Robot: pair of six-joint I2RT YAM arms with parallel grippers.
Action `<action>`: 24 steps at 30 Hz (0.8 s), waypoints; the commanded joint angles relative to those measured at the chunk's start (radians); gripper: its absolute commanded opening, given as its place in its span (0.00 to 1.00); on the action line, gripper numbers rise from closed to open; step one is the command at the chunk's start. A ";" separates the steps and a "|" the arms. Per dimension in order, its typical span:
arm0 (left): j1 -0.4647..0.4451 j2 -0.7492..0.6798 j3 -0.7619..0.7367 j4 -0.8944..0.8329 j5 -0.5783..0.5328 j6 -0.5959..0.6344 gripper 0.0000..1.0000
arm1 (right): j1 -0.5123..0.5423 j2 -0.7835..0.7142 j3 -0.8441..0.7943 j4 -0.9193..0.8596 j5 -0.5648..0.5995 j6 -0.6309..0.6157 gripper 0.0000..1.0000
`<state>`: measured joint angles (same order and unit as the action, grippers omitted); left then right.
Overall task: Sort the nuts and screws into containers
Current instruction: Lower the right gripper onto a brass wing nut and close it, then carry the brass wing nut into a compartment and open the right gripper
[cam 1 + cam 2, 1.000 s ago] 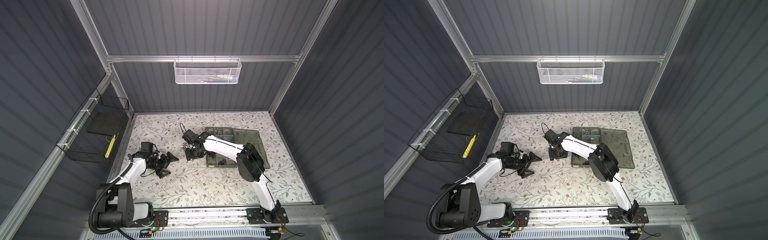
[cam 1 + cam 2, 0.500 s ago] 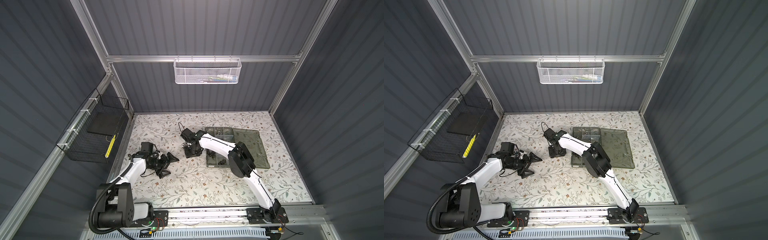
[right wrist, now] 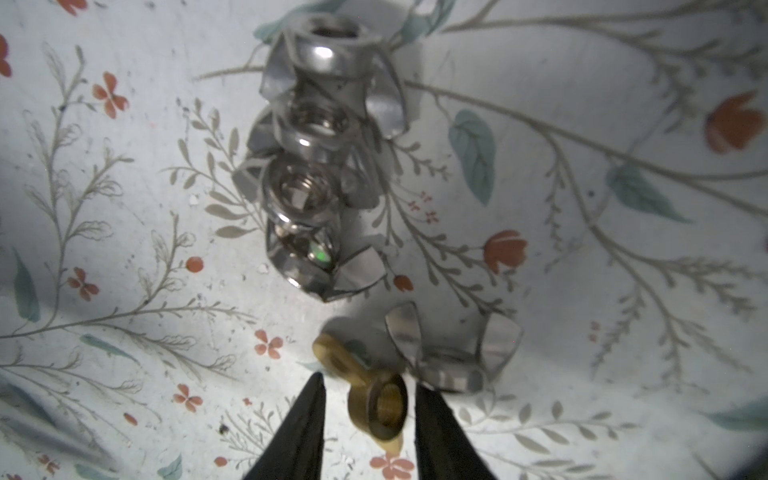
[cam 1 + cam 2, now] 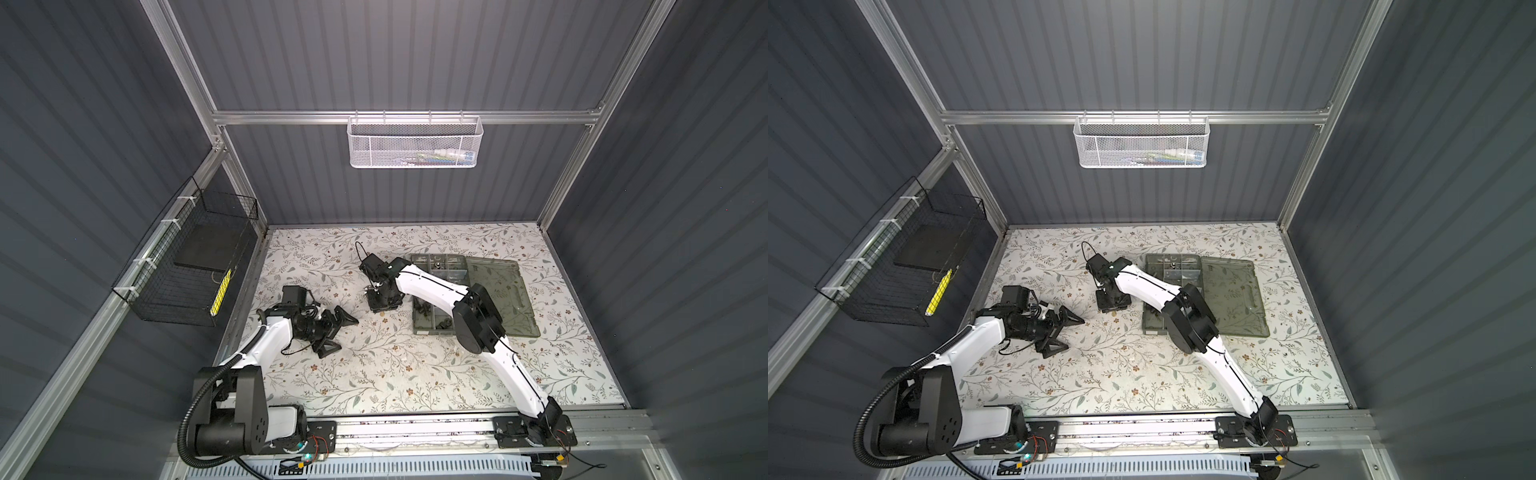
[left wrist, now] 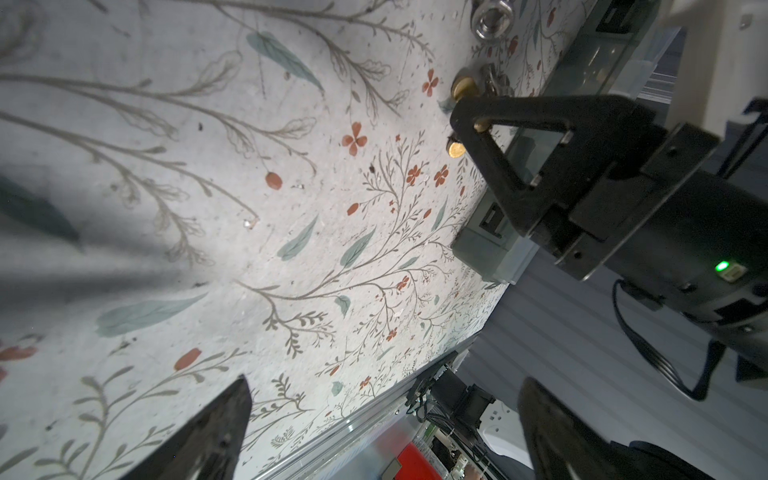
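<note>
Right gripper (image 3: 368, 395) is pointing down at the mat, and the right wrist view is giving the close-up: its two black fingers (image 3: 307, 419) are standing slightly apart with a brass wing nut (image 3: 378, 409) between them. A sliver of floral mat (image 3: 124, 249) is showing beside one finger, so it is bracketing the nut rather than pinching it. A lone silver wing nut (image 3: 453, 357) is lying just beside the brass one, and a cluster of silver wing nuts (image 3: 311, 166) is sitting heaped in a line further off. Both top views are missing all of that: there the right gripper (image 4: 381, 303) is aiming straight down just left of centre frame, and the hardware under it is too small to make out. What they are adding is the organiser box (image 4: 419, 328), sitting just right of that gripper. Its lid (image 4: 503, 299) is lying open flat to the right, and small dark pieces (image 4: 442, 323) are showing in its compartments. The left gripper (image 4: 347, 332) is sitting at centre left, well apart from the box, jaws spread wide with nothing between them. The left wrist view is confirming that, with its fingertips (image 5: 232, 407) far apart. It is also catching the right arm's finger side-on, tip down at the mat among brass pieces (image 5: 456, 149) beside the box's corner
</note>
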<state>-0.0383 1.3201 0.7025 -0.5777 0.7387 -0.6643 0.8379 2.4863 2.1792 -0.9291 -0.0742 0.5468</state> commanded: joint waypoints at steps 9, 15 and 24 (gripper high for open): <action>0.003 -0.006 -0.028 0.018 0.025 0.000 1.00 | -0.001 0.032 -0.001 -0.080 0.012 -0.011 0.18; 0.003 -0.015 -0.007 0.021 0.031 0.000 1.00 | -0.003 -0.020 0.011 -0.091 0.011 -0.009 0.10; 0.001 -0.012 0.067 0.046 0.044 -0.036 1.00 | -0.024 -0.177 -0.044 -0.093 -0.010 0.025 0.06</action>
<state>-0.0383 1.3201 0.7143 -0.5426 0.7582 -0.6846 0.8326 2.4111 2.1490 -0.9977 -0.0803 0.5472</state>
